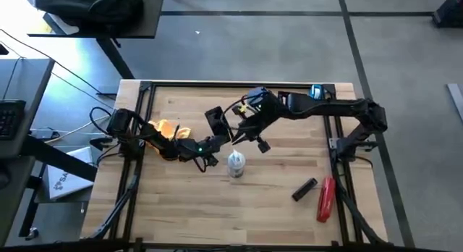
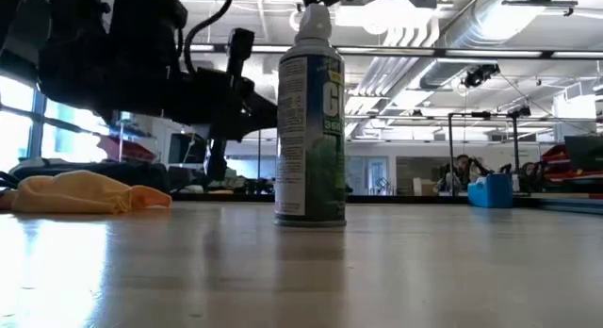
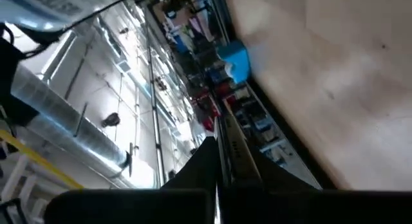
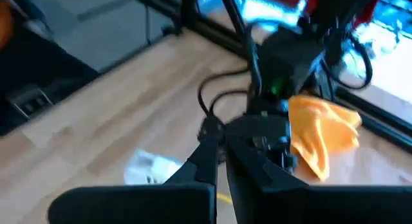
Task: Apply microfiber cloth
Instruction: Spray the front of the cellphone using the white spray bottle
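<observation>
The orange-yellow microfiber cloth (image 1: 169, 129) lies crumpled on the table's left part, beside my left arm; it also shows in the low view (image 2: 80, 191) and beyond the left arm in the right wrist view (image 4: 322, 130). My left gripper (image 1: 215, 145) hovers right of the cloth with its fingers (image 3: 212, 163) shut on nothing. My right gripper (image 1: 230, 135) reaches in from the right, near the table's middle, and points toward the left arm and the cloth. Its fingers (image 4: 207, 153) are shut with nothing between them.
A white-capped spray can (image 1: 236, 164) stands upright in the table's middle, just near of both grippers (image 2: 311, 121). A small black thing (image 1: 304, 188) and a red tool (image 1: 325, 198) lie at the near right. A blue thing (image 1: 316, 91) sits at the far right edge.
</observation>
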You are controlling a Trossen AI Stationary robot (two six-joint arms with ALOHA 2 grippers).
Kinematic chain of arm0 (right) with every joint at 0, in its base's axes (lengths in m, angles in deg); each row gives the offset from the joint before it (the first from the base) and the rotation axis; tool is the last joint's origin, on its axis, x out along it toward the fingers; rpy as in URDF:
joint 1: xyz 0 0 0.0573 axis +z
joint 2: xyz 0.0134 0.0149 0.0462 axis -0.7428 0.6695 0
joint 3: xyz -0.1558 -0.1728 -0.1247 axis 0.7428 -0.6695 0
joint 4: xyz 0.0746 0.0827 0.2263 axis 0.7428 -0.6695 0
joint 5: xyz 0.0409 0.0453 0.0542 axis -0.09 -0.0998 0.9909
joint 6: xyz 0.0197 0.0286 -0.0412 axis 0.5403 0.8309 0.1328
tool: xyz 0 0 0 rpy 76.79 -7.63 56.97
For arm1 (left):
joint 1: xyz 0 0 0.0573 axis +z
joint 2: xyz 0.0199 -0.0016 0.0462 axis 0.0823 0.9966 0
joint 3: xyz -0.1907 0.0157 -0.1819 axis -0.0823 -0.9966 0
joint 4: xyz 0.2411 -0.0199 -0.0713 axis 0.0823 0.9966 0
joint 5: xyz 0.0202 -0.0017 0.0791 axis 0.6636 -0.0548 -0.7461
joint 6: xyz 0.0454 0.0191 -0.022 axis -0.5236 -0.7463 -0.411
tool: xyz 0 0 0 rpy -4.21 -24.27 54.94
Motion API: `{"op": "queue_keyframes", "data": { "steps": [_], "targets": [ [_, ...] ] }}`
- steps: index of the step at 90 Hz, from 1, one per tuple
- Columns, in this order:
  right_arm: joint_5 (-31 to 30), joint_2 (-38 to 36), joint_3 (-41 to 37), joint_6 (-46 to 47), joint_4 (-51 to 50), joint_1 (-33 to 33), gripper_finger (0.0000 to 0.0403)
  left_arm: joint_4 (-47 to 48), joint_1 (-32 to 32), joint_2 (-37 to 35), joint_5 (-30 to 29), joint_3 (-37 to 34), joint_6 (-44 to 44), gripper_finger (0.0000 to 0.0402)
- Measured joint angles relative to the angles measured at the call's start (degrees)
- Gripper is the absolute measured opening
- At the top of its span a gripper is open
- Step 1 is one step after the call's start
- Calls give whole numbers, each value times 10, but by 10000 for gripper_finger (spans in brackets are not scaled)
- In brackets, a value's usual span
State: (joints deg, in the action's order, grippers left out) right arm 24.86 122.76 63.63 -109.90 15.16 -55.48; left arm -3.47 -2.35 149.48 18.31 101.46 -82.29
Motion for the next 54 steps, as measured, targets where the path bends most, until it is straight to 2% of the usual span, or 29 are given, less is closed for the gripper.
{"op": "queue_keyframes", "data": {
  "steps": [19, 37, 54],
  "targets": [
    [54, 22, -1, 17, 16, -23, 0, -12, 6, 0, 3, 0, -9, 7],
    [96, 28, -1, 25, 13, -35, 0, -17, 28, 0, 54, -5, -21, 7],
    [100, 50, -1, 23, 6, -26, 0, -46, 50, 0, 71, -6, -66, 7]
  ]
}}
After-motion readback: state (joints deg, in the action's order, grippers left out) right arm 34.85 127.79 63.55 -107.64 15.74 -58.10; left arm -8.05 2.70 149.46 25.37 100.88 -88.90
